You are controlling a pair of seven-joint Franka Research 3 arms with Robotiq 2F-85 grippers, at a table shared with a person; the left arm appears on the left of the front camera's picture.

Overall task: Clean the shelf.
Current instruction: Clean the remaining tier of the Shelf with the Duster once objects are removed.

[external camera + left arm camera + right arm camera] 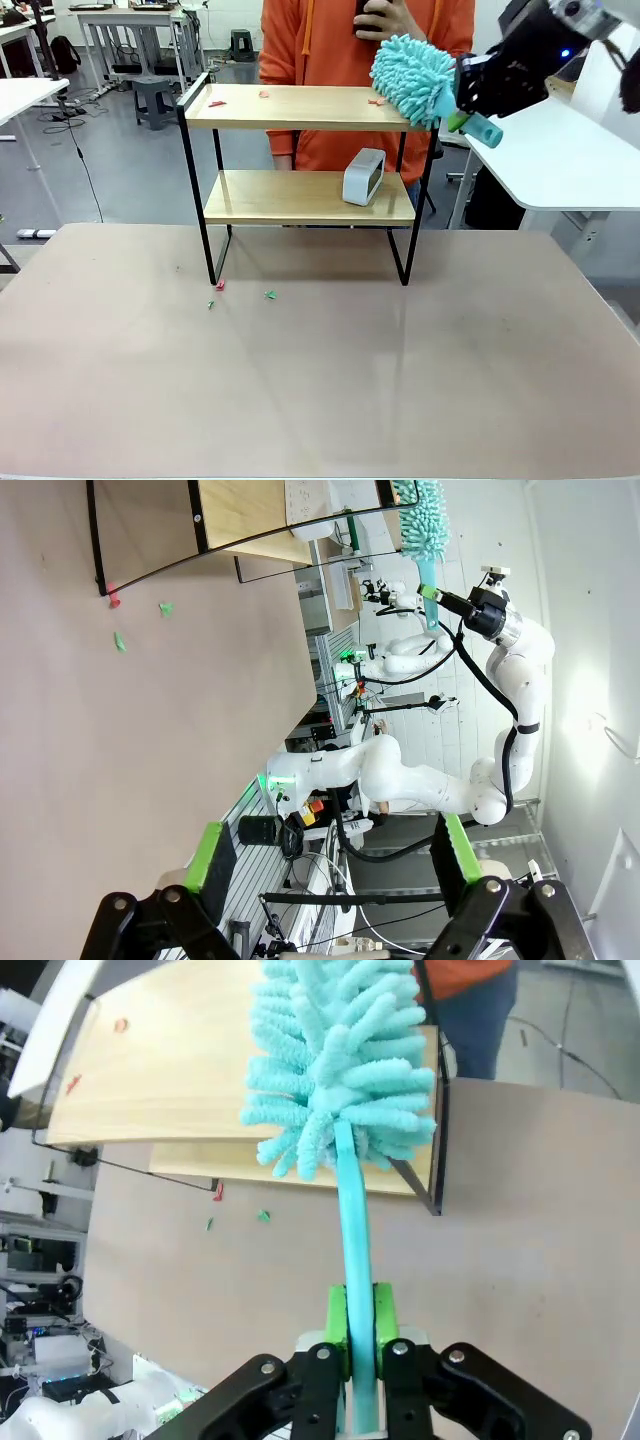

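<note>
Left gripper: black fingers with green pads, jaws spread wide, nothing between them; hangs over the near part of the table

Table: broad, flat, matt beige top

Scraps: tiny red and green crumpled bits on the table by the shelf's front left leg

Shelf: stands at the far middle of the table; two smooth, pale wooden boards, one above the other, in a thin black metal frame with four straight legs. The top board carries a few small red bits

White box: small, rounded corners, smooth plastic look, upright on the right part of the lower board

Duster: fluffy turquoise head of soft noodle-like strands on a slim turquoise plastic handle; head over the right end of the top board, contact not clear

Right gripper: pads clamped tight on the duster handle

Person: orange hooded top, standing just behind the shelf
</note>
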